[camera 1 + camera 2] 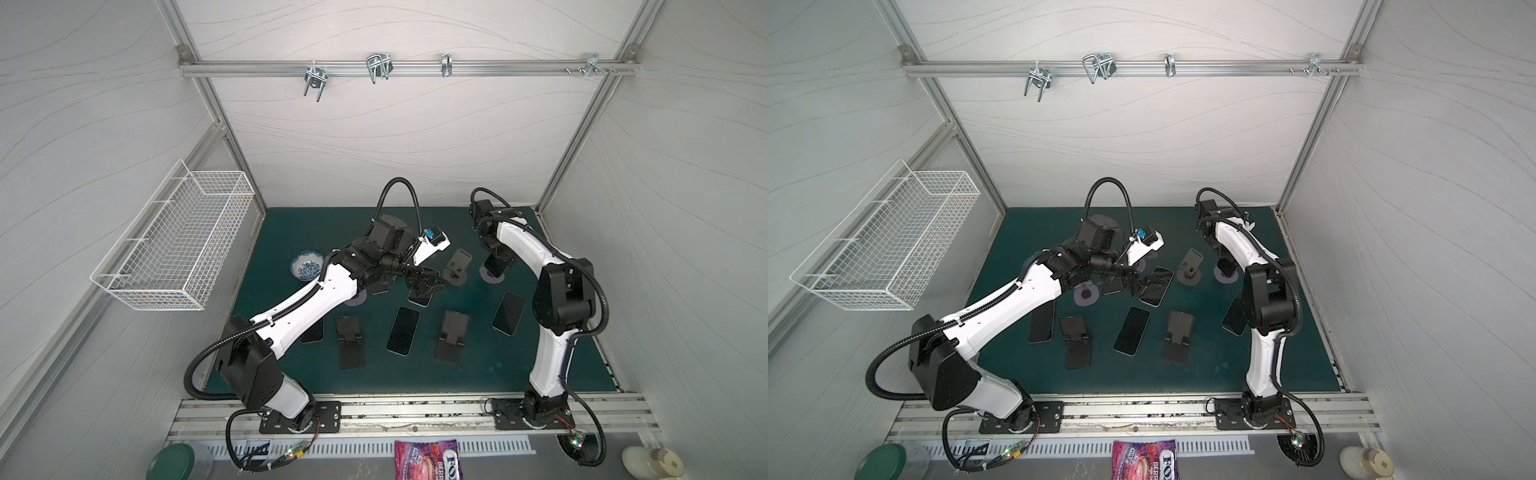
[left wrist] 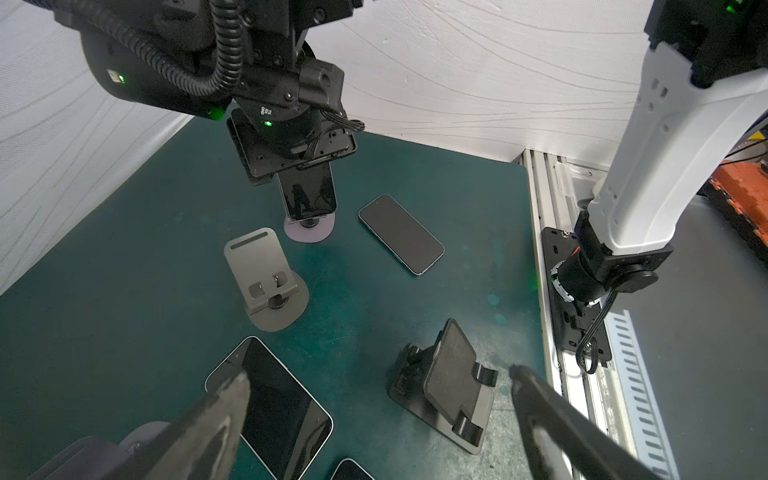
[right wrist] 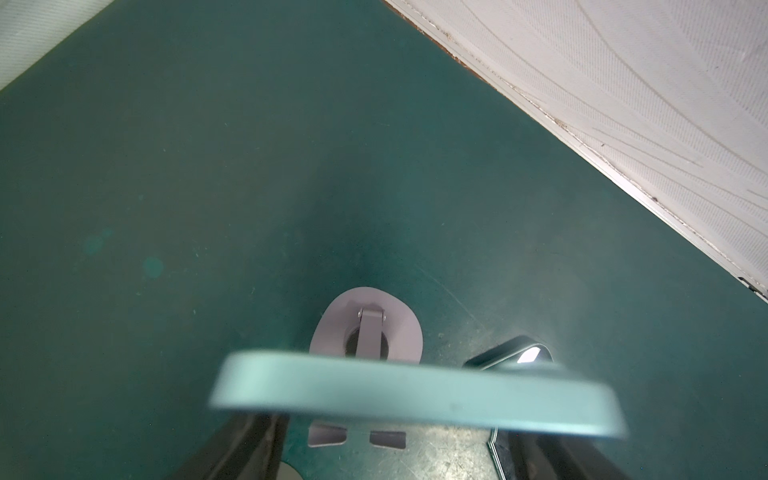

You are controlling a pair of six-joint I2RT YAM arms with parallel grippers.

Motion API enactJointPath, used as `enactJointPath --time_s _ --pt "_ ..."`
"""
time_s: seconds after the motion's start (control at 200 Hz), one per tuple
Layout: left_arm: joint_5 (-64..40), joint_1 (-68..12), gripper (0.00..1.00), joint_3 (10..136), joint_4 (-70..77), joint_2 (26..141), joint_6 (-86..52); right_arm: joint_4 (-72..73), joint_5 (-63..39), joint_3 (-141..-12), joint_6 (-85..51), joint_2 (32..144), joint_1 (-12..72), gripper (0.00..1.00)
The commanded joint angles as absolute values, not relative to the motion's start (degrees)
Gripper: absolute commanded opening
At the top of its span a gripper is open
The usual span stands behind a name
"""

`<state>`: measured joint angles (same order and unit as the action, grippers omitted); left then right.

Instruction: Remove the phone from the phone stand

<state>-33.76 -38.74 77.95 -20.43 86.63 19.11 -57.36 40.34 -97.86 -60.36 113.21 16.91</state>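
Legible marking on one item only: purple sweet bag (image 1: 428,460), in both top views, bears "FOX" and beneath it "BERR" (the rest cannot be made out).

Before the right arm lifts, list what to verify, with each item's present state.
1. Phone upright on its pale stand: ok.
2. Right end effector down over the phone's top: ok.
3. Grip on the phone firm: cannot tell; the phone's edge blocks the right wrist view.
4. Left end effector open, empty, apart from that phone: ok.
5. Dark empty stand and flat phone beside it, not touching it: ok.
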Motion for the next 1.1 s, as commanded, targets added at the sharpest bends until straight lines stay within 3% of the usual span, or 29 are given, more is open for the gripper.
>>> enactJointPath --time_s 0.0,0.12,1.095 --pt "-33.23 -38.50 0.99 78.29 -20.04 85.87 20.65 -57.93 42.26 -97.30 -60.43 112.72 17.25 0.79" --pt "-33.24 -38.49 0.99 78.30 -20.21 85.73 20.80 -57.23 42.27 -96.99 -60.08 112.33 17.31 0.74" --pt "-34.45 -38.47 0.99 78.49 -21.49 84.81 20.51 -47.92 40.44 -90.04 -56.21 105.36 17.36 0.64"
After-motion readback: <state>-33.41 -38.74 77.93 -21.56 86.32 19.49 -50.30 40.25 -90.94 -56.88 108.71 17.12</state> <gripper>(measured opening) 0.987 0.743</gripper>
